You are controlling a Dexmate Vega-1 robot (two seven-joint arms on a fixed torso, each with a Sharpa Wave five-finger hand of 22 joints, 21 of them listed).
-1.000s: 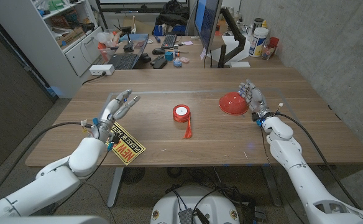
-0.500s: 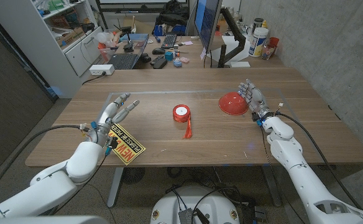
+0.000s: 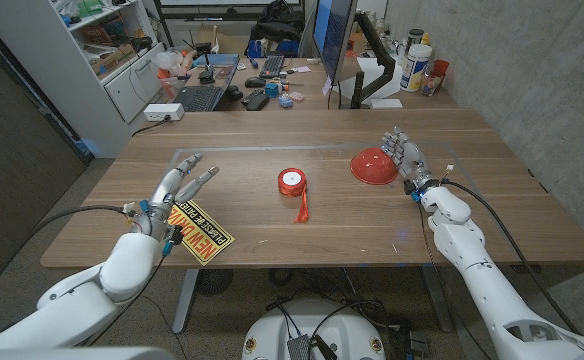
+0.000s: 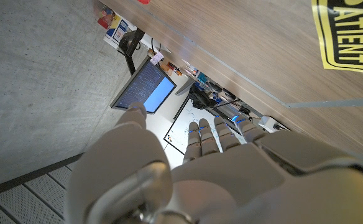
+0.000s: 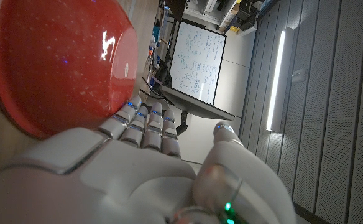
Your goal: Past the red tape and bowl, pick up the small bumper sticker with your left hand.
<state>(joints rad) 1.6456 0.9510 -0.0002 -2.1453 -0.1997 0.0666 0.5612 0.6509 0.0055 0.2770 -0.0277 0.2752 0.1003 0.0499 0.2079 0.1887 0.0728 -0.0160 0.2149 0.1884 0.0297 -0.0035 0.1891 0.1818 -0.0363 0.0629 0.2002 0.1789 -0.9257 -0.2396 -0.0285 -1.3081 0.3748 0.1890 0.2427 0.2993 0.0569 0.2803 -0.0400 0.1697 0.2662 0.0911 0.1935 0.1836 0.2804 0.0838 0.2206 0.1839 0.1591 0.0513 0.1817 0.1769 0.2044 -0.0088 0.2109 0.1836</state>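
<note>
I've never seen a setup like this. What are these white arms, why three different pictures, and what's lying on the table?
It is a robot with two white arms, each ending in a fingered hand. One picture looks down from its head; the other two come from cameras on its wrists, so they look turned around. On the wooden table lie a yellow and black bumper sticker, a roll of red tape and an upturned red bowl. The left hand is beside the sticker, the right hand beside the bowl. Neither holds anything.

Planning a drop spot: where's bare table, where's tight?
Free: between the red tape and the bumper sticker; the front strip between both arms; the far edge behind the bowl. Tight: left hand by the sticker, right hand beside the bowl.
</note>
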